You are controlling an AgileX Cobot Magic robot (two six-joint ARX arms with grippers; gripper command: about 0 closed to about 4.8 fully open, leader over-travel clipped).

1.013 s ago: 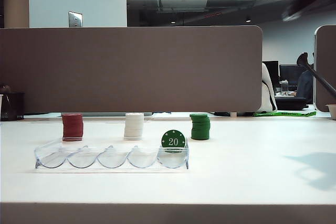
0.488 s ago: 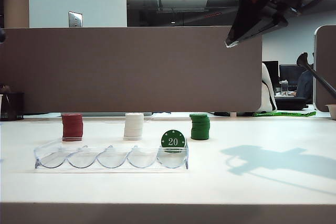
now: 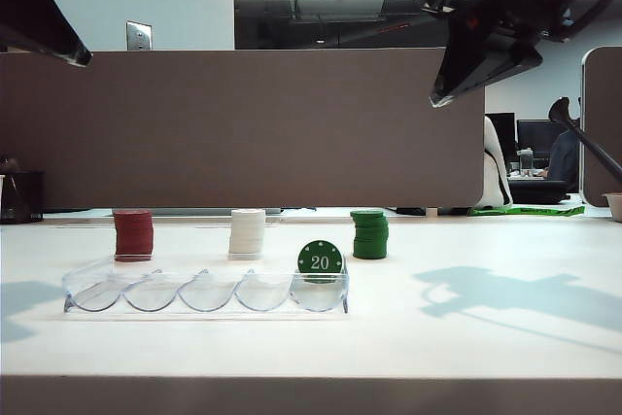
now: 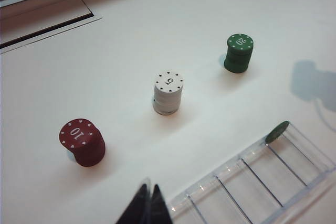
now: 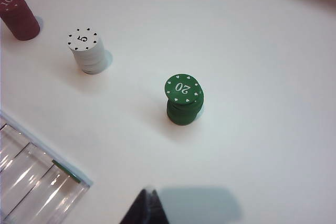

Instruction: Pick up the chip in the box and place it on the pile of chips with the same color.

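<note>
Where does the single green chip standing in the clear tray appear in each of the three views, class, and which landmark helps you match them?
Exterior view: the chip stands upright in the tray's rightmost slot.
Left wrist view: the chip shows edge-on in the tray's end slot.
Right wrist view: only its thin green edge shows, in the tray's end slot.
Shared landmark: the green stack.

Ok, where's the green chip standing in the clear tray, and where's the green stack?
Round dark-green "20" chip [image 3: 321, 259]: exterior view, on its face.
Long clear plastic tray [image 3: 155, 293]: exterior view, on its front wall.
Short dark-green chip stack [image 5: 183, 98]: right wrist view, on its top chip.
</note>
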